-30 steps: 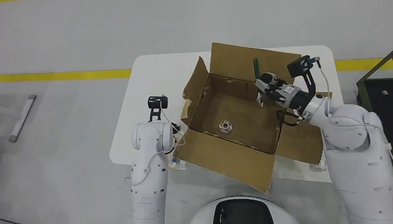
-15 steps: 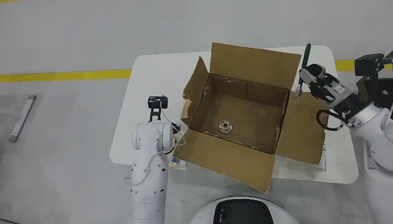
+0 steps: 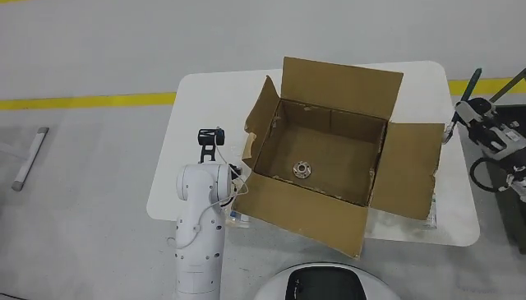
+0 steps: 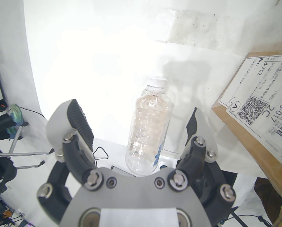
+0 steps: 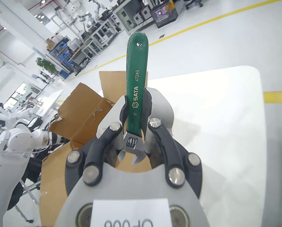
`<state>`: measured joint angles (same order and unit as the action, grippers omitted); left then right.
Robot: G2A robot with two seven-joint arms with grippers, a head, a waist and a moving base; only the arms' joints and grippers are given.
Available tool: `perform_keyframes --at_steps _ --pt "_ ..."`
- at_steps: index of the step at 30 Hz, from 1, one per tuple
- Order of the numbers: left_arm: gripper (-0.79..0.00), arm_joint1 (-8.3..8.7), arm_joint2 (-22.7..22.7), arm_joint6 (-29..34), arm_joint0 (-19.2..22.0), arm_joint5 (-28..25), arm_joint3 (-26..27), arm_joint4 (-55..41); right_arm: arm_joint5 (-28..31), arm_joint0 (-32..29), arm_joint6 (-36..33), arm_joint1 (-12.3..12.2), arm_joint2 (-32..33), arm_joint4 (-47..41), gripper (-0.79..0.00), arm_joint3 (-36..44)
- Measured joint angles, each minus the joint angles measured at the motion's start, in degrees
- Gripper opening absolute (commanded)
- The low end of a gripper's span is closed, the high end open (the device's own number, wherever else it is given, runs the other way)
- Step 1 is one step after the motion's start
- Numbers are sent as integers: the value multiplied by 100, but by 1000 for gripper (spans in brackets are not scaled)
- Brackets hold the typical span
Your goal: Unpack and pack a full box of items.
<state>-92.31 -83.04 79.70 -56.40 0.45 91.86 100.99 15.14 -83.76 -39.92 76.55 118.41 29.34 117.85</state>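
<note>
The right gripper [image 5: 135, 109] is pinching the green-handled wrench [image 5: 136, 72] near its head, hanging beyond the right flap of the box [image 3: 304, 205]. The left gripper [image 4: 135, 113] is holding its fingers spread at the box's left side, with a clear bottle [image 4: 150, 128] standing between them, seemingly untouched. Unpacking looks to be nearing its end, with a small round fitting [image 3: 302, 169] lying inside the box. The next move calls for setting the wrench down beside the box.
</note>
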Motion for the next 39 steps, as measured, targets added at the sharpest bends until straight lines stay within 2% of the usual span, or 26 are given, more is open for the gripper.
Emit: perform_keyframes --at_steps 7,16,27,39 --pt "0 0 0 0 0 0 0 0 -437 -266 -123 -77 265 437 -785 -90" --pt "0 0 0 0 0 0 0 0 -1034 -422 -251 -146 9 1143 -785 -640" --pt "0 0 0 0 0 0 0 0 -1280 -332 -734 -249 -604 2215 -785 -1509" --pt "0 0 0 0 0 0 0 0 -1108 -155 -1379 -367 -885 2489 -785 -1816"
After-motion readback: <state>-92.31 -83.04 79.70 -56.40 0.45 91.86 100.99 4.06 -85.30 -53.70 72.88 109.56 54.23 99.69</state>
